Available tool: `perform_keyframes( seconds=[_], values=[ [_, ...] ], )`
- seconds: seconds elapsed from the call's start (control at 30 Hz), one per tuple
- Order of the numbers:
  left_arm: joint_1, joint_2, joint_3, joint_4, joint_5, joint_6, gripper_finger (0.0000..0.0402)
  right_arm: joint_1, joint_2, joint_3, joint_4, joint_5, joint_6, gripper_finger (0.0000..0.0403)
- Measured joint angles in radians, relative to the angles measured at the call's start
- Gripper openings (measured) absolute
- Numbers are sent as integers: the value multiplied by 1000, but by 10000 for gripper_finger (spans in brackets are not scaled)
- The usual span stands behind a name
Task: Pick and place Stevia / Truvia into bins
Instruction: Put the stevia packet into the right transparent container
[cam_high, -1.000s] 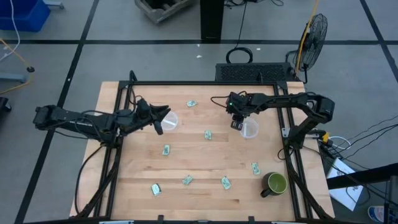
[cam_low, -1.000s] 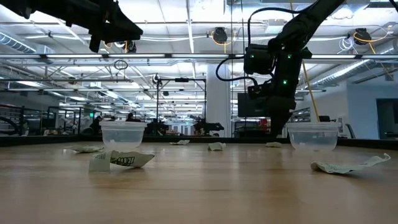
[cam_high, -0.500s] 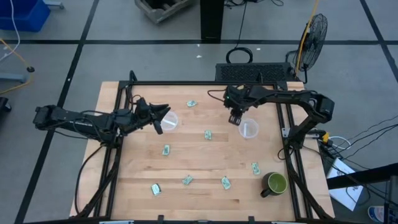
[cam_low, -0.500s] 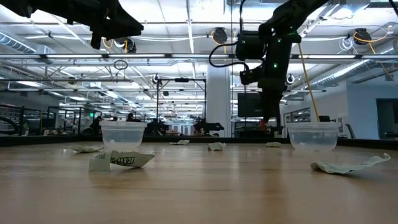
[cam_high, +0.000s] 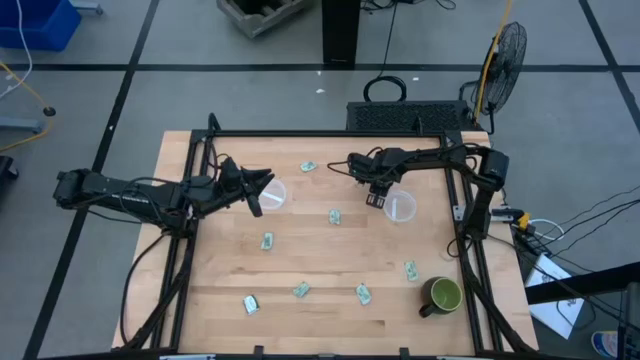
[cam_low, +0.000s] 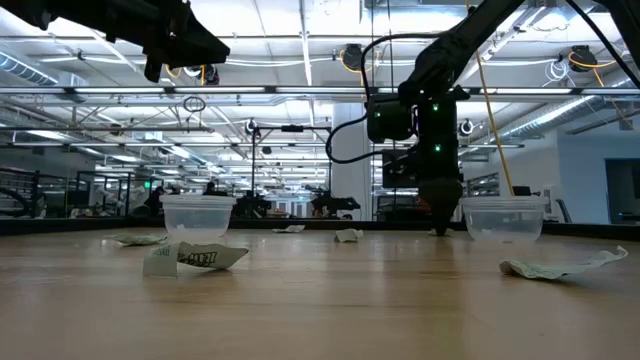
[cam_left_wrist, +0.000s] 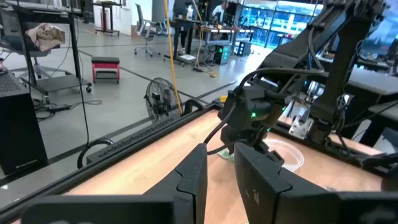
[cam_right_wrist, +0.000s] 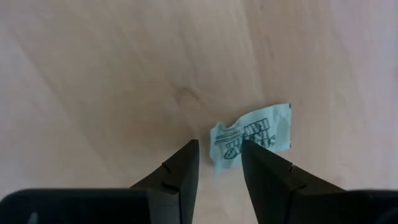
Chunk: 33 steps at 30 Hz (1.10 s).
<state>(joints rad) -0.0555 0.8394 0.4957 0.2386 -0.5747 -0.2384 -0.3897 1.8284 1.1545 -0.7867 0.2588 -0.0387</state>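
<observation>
Two clear cups stand on the wooden table: the left cup (cam_high: 275, 193) (cam_low: 197, 215) and the right cup (cam_high: 401, 207) (cam_low: 503, 218). Several pale green sachets lie flat on the table, among them ones at the far middle (cam_high: 308, 166), the middle (cam_high: 334, 216) and the near side (cam_high: 301, 289). My right gripper (cam_high: 374, 199) (cam_low: 438, 228) is open, pointing down, low over a crumpled sachet (cam_right_wrist: 252, 142) just left of the right cup; its fingertips stand either side of the sachet's near corner. My left gripper (cam_high: 264, 194) (cam_low: 185, 45) is open and empty, high above the left cup. My right gripper comes from above, pointing down, with the crumpled sachet's corner (cam_right_wrist: 219, 152) between its open fingertips. The sachet lies on the table. Whether the fingertips touch it, I cannot tell.
A dark green mug (cam_high: 441, 294) stands at the near right corner. A dark frame (cam_high: 300, 135) runs along the table's far and side edges. More sachets lie near the right edge (cam_high: 410, 269) and near the left (cam_high: 250, 304). Bare wood lies between the cups.
My right gripper has risen a little, shifted slightly toward the table's left away from the right cup, and come back down close to the table over the crumpled sachet. The right arm's elbow has swung toward the table. The sachets and cups have stayed in place.
</observation>
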Motion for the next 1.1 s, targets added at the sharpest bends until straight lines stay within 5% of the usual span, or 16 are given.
perform_keyframes(
  seconds=[0.2, 0.5, 1.1],
  values=[
    [0, 0, 0, -30, 2, -1, 86, -3, 0, 0, 1, -1, 0, 104],
    [0, 0, 0, -34, 1, -4, 85, -11, 0, 0, 65, 2, -24, 5],
    [0, 0, 0, -34, 1, -9, 86, 5, -4, -1, 19, 33, -4, 27]
  ],
)
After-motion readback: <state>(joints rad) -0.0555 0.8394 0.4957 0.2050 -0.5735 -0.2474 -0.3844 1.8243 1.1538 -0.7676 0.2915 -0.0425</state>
